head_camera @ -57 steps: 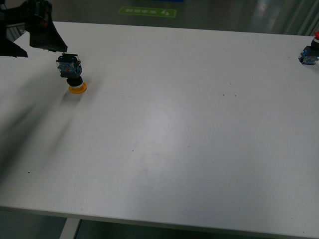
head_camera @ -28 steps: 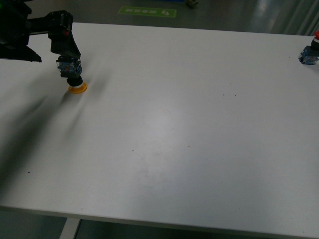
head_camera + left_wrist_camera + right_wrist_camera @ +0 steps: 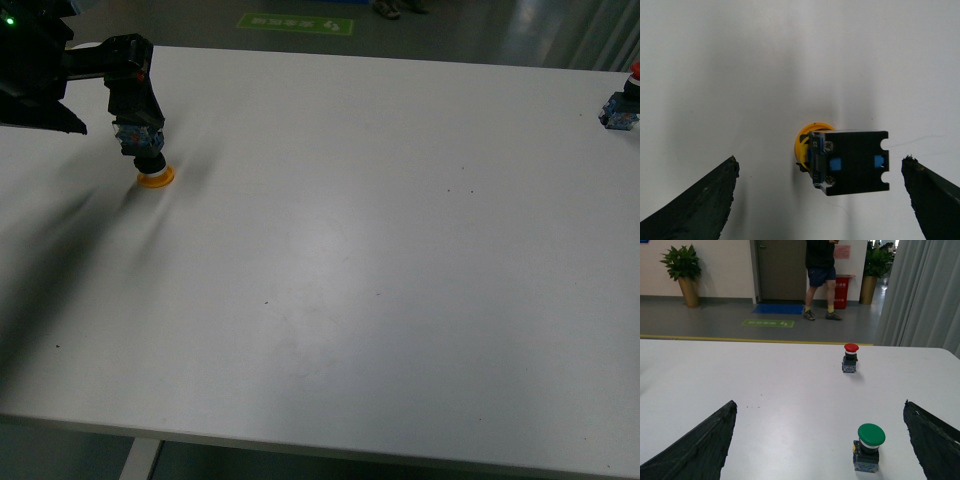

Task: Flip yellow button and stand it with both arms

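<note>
Currently the small push-button switch with yellow-orange round cap and black-and-blue body stands cap-down at the far-left part of the white table, untouched between the wide-apart fingers of the black left gripper, while the black right gripper is likewise spread above that table.

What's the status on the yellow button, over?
Left gripper open, straddling yellow button. Button cap-down on table, body up. Right gripper open, empty. Nothing in the way.
</note>
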Available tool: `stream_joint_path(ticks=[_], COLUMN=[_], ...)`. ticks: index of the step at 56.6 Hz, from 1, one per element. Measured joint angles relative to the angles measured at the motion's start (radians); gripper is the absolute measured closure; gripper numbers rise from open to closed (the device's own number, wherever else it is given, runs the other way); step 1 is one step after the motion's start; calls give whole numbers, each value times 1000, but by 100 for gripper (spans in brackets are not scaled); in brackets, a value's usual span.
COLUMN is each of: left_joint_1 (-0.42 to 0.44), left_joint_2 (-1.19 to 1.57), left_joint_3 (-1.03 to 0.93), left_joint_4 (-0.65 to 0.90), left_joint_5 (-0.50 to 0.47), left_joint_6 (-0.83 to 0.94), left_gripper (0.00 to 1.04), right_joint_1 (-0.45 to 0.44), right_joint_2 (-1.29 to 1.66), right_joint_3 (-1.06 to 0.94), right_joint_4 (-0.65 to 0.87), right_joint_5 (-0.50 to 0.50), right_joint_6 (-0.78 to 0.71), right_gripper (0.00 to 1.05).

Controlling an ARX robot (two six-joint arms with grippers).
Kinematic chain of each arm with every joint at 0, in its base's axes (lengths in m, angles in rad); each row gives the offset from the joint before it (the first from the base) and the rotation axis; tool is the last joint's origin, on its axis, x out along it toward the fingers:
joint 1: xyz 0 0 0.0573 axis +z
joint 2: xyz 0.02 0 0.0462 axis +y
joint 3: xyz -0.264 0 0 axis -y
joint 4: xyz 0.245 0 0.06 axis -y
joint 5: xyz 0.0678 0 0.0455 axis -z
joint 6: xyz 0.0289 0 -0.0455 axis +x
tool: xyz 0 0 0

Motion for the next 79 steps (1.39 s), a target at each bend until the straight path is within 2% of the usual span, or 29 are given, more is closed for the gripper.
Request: stream_joint_path(ticks=[12, 15, 20, 28, 30, 33, 44, 47, 52, 60, 79], left_joint_1=[5, 5, 5, 4, 5, 5, -4, -17, -43, -126, -325], left_joint_2=[39, 50, 63, 82, 82, 82, 24, -24, -70, -98, -8], left_joint_3=[40, 56, 75, 106, 110, 110, 31, -13, -43, -75, -43], left_joint_4=[-26, -31, -41, -56, -58, -47, 121, 234, 365, 659, 1159], left_joint_5=[8, 9, 11, 21, 26, 52, 303, 401, 483, 536, 517], left_joint_6=[0, 1, -1, -19, -30, -56, -249, -354, -492, -752, -1183], left_gripper=[9, 21, 33, 64, 68, 69, 69, 69, 69, 69, 69], right_joint_1=[0, 0, 0, 0, 0, 0, 0, 0, 0, 0, 0], right_joint_2=[0, 0, 0, 0, 0, 0, 0, 0, 0, 0, 0], right_joint_3=[0, 0, 0, 0, 0, 0, 0, 0, 0, 0, 0], right_joint_4=[0, 0, 0, 0, 0, 0, 0, 0, 0, 0, 0], right_joint_5=[0, 0, 0, 0, 0, 0, 0, 0, 0, 0, 0], right_joint_6=[0, 0, 0, 0, 0, 0, 0, 0, 0, 0, 0], right_gripper=[7, 7, 7, 7, 7, 7, 7, 7, 7, 7, 7])
